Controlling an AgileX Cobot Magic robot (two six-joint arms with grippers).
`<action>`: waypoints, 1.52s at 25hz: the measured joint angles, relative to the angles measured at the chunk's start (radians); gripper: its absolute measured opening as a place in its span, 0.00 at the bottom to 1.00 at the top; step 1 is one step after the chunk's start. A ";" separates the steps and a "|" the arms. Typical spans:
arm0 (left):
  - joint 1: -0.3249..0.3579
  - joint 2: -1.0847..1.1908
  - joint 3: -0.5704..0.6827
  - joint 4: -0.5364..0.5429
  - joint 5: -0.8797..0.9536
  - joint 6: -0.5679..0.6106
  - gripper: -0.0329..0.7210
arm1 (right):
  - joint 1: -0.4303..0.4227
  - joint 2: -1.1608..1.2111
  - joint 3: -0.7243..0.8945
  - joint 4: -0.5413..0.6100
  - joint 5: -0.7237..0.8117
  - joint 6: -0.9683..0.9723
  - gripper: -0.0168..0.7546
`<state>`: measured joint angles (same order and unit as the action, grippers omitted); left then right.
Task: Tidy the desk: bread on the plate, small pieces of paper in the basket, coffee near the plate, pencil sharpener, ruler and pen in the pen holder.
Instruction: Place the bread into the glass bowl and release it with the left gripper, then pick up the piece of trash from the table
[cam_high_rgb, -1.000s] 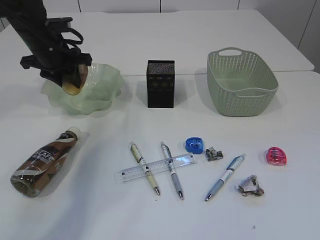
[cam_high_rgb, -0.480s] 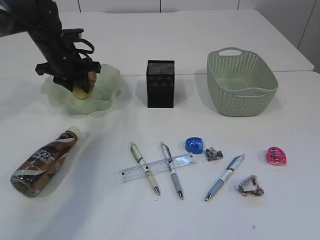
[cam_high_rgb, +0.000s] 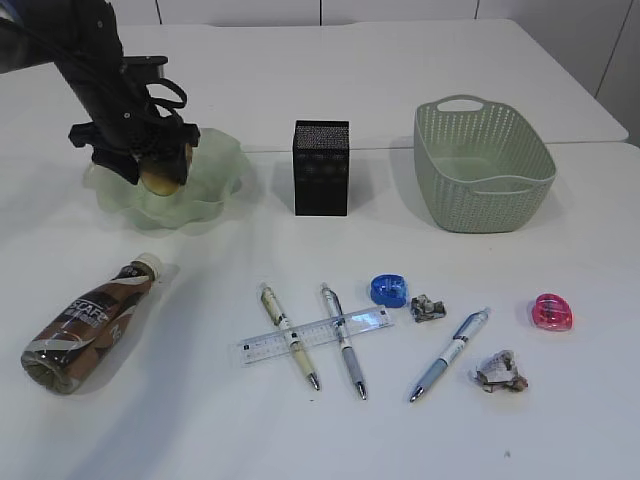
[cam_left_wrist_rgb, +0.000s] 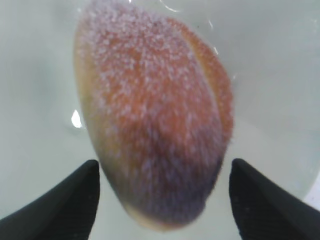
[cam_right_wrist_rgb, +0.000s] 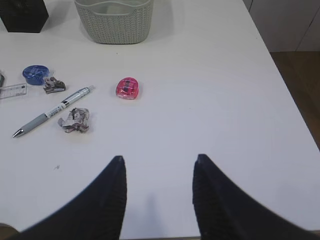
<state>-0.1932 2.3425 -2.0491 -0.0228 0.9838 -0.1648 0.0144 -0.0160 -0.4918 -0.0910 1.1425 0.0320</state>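
Since half a second ago the left gripper (cam_left_wrist_rgb: 160, 200) has spread its black fingers (cam_left_wrist_rgb: 60, 205) apart from the sugar-dusted golden-brown bread bun (cam_left_wrist_rgb: 155, 120), which now lies loose inside the ruffled pale green glass plate (cam_high_rgb: 215, 165) at ten o'clock on the white worktop (cam_high_rgb: 200, 420). The left arm leans down steeply over that plate, gripper pointing into it. The right gripper (cam_right_wrist_rgb: 159, 195) hovers half-open and empty over bare worktop at four o'clock, the pink sharpener (cam_right_wrist_rgb: 127, 88) ahead of it.

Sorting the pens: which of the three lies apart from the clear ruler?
The blue-grey pen on the right, between the two crumpled paper scraps; the other two cross the clear plastic ruler.
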 joint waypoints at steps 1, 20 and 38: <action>0.000 0.000 0.000 0.002 0.000 0.001 0.81 | 0.000 0.000 0.000 0.000 0.000 0.000 0.48; 0.000 -0.105 -0.004 -0.002 0.205 0.059 0.82 | 0.000 0.000 0.000 0.000 0.000 0.000 0.48; -0.052 -0.524 0.204 -0.109 0.255 0.145 0.73 | 0.000 0.000 0.000 0.000 0.000 0.000 0.48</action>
<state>-0.2451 1.8183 -1.8449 -0.1317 1.2384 -0.0201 0.0144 -0.0160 -0.4918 -0.0910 1.1425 0.0320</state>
